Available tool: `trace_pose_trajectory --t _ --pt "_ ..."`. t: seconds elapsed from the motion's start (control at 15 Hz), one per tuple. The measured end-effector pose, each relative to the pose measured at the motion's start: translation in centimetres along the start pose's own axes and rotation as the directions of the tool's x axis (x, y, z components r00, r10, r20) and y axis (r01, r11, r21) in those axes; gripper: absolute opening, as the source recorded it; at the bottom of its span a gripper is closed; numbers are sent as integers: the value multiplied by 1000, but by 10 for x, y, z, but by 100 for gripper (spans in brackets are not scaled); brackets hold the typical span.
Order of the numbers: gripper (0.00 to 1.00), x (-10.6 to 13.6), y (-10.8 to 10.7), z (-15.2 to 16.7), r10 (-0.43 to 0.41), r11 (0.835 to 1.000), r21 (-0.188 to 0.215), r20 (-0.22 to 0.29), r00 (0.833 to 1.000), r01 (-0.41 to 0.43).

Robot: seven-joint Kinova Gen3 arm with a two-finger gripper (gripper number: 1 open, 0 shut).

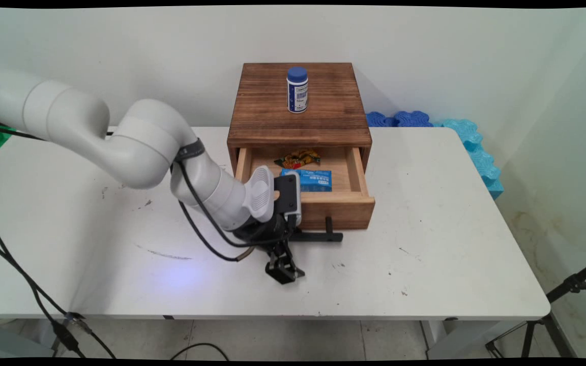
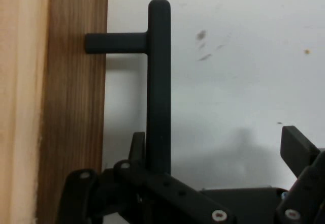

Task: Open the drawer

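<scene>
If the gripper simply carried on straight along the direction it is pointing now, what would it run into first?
Most likely the white table: the gripper points down at it, just in front of the open drawer, with the black handle beside one finger. Depth is hard to judge.

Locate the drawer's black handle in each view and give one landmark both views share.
Main view: the black handle lies below the open drawer's front, just right of the wrist.
Hand view: it runs upright at centre, beside the wood.
Shared landmark: the drawer front.
</scene>
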Motion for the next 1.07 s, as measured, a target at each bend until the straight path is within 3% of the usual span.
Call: trace_pose_trajectory --t 1.07 --pt "100 -4 67 -20 -18 998 -66 -10 1000 18"
